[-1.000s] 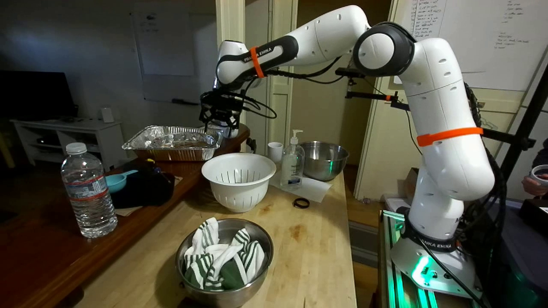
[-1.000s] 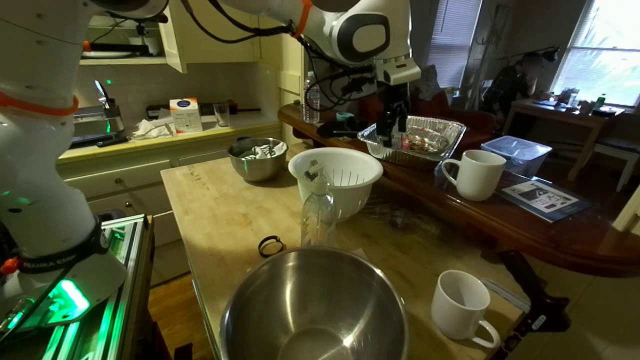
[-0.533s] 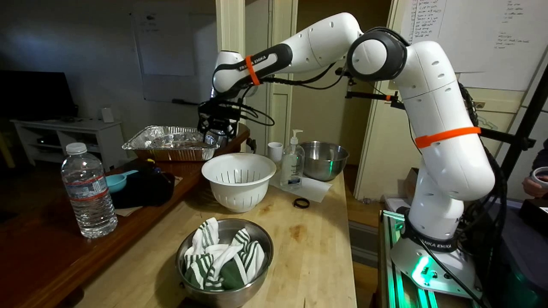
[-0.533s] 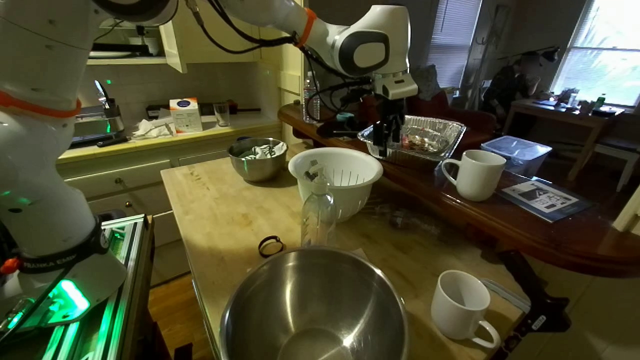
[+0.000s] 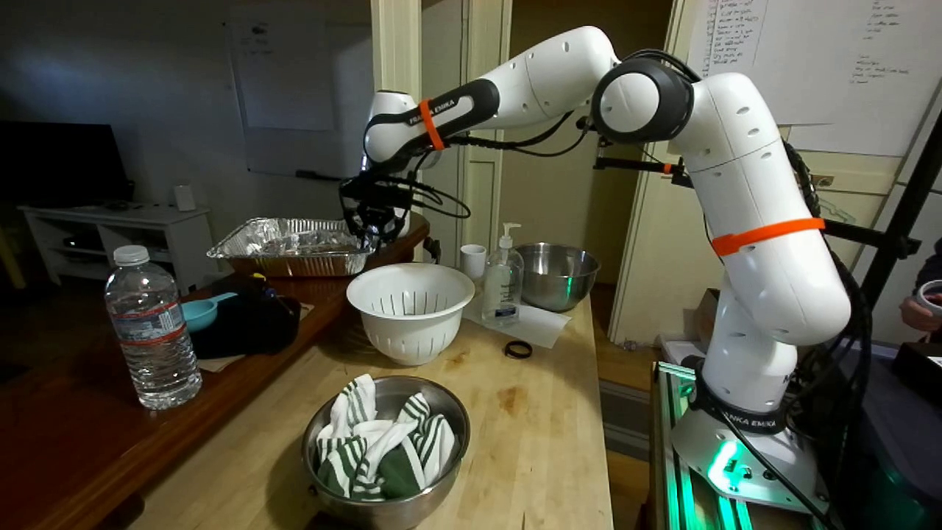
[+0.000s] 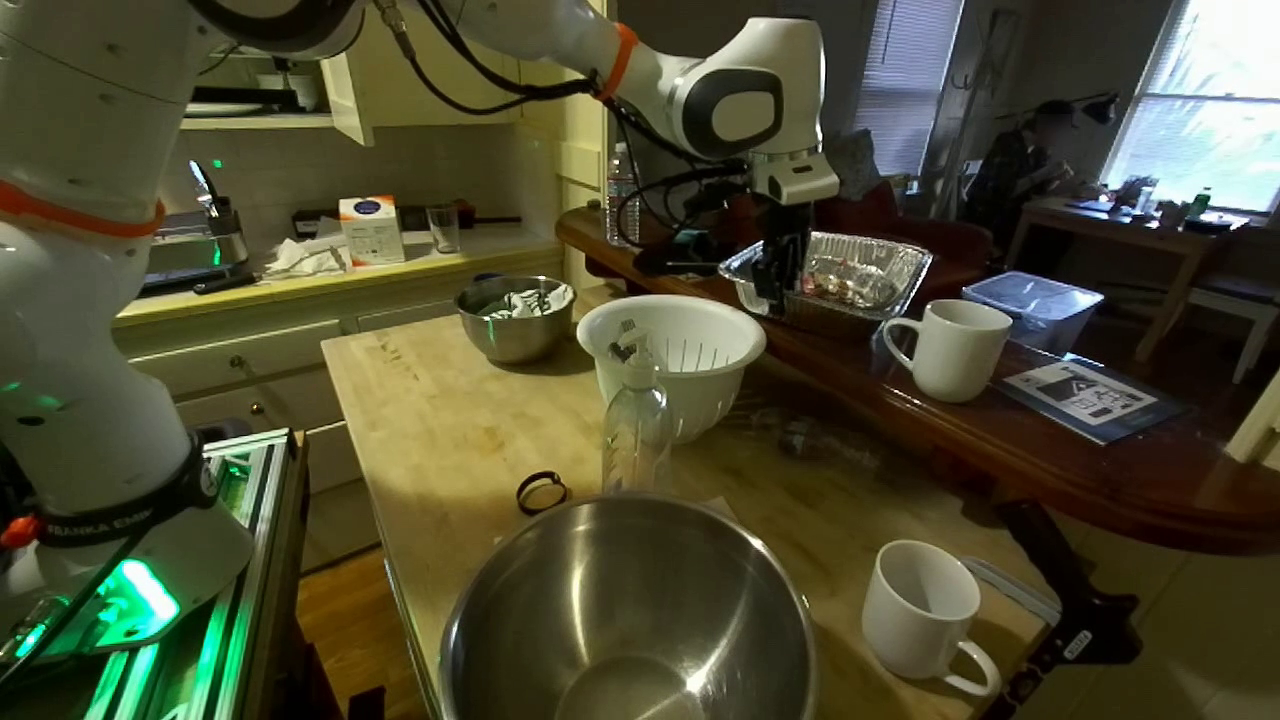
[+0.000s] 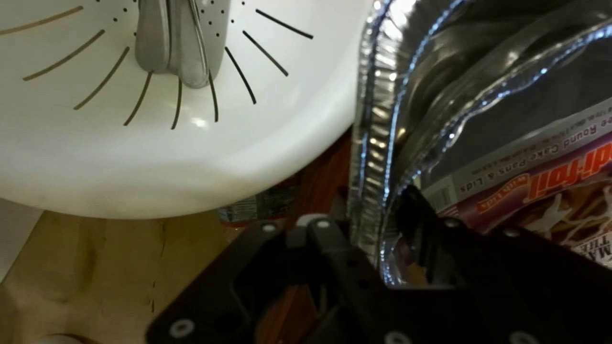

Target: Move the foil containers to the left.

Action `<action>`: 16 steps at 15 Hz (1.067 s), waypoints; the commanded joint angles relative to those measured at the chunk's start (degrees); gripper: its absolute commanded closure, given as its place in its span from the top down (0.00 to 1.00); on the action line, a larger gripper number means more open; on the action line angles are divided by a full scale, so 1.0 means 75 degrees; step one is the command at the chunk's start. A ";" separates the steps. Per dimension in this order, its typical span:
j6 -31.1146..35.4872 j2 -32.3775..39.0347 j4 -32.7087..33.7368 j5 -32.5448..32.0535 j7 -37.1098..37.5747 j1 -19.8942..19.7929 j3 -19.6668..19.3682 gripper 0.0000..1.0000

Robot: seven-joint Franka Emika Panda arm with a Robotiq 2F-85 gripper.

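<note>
The foil containers rest on the raised dark wooden ledge. They show in both exterior views as a shiny, shallow silver tray. In the wrist view, crimped rims lie close together, and a printed label for cake pans and lids shows inside. My gripper straddles the near wall, one finger outside it and one inside. The foil fills the gap at the fingertips, and the gripper is still closing on it. Exterior views place the gripper at the tray's corner beside the colander.
A white colander with cutlery stands close beside the tray, lower down. On the ledge are a white mug, a water bottle and a black item. A soap bottle and steel bowls stand on the worktop.
My gripper has come down onto the tray's rim and its jaws have partly closed from wide open. The tray has shifted very slightly.
</note>
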 commanded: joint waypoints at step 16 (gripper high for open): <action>-0.0609 -0.1781 0.0509 -0.1337 0.1746 0.1196 -0.0138 0.04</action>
